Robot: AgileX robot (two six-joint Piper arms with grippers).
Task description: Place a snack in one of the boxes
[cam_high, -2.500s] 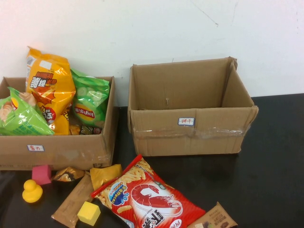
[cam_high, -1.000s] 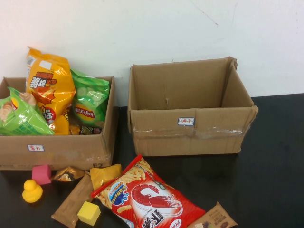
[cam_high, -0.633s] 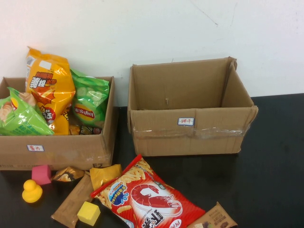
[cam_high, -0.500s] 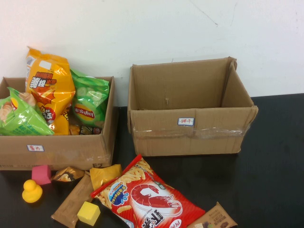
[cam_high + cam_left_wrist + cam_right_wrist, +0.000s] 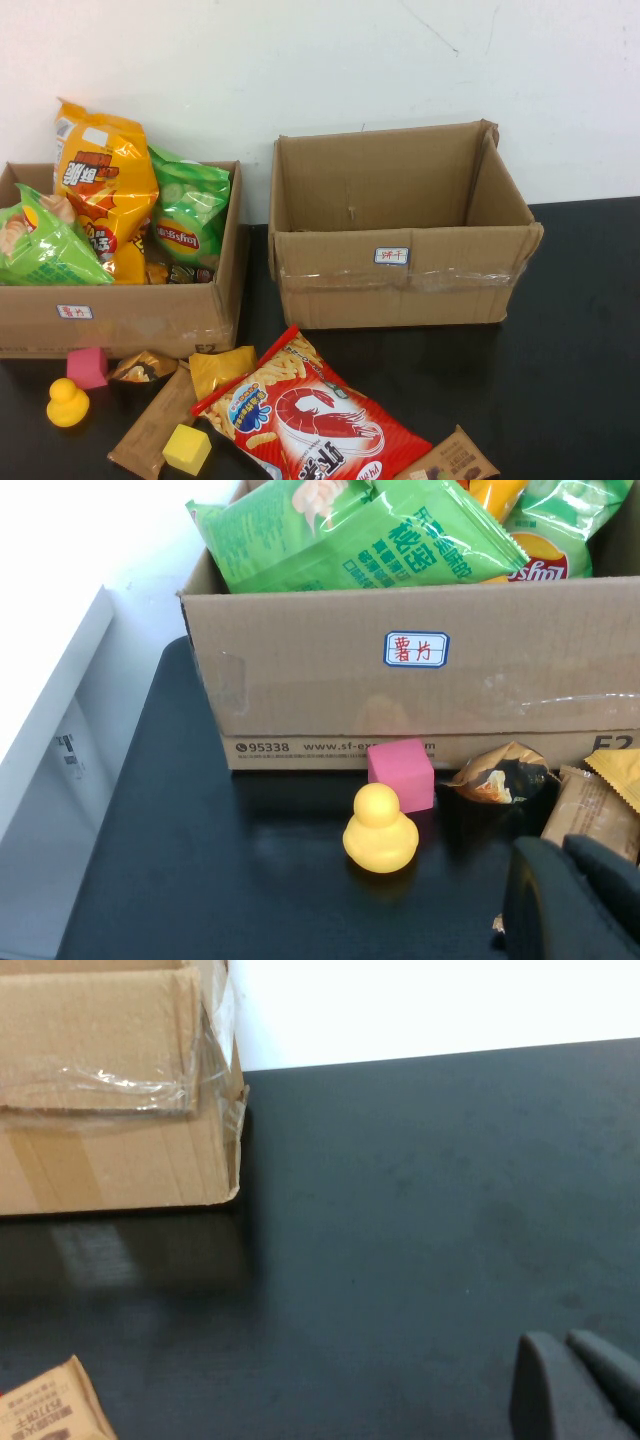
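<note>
Two cardboard boxes stand at the back of the black table. The left box [image 5: 140,320] holds orange and green chip bags [image 5: 105,185]. The right box [image 5: 400,285] looks empty. A red shrimp-chip bag [image 5: 315,415] lies in front, with a brown bar [image 5: 150,430], a yellow packet [image 5: 222,367], a small gold-and-dark packet [image 5: 143,368] and a brown biscuit packet [image 5: 455,462]. Neither gripper shows in the high view. My left gripper [image 5: 562,850] is shut and empty, high over the table near the brown bar [image 5: 590,815]. My right gripper [image 5: 562,1342] is shut and empty over bare table, right of the right box [image 5: 110,1090].
A yellow duck [image 5: 67,403], a pink cube [image 5: 87,367] and a yellow cube [image 5: 187,448] sit in front of the left box. The duck [image 5: 379,830] and pink cube [image 5: 401,773] also show in the left wrist view. Bare table lies at the right.
</note>
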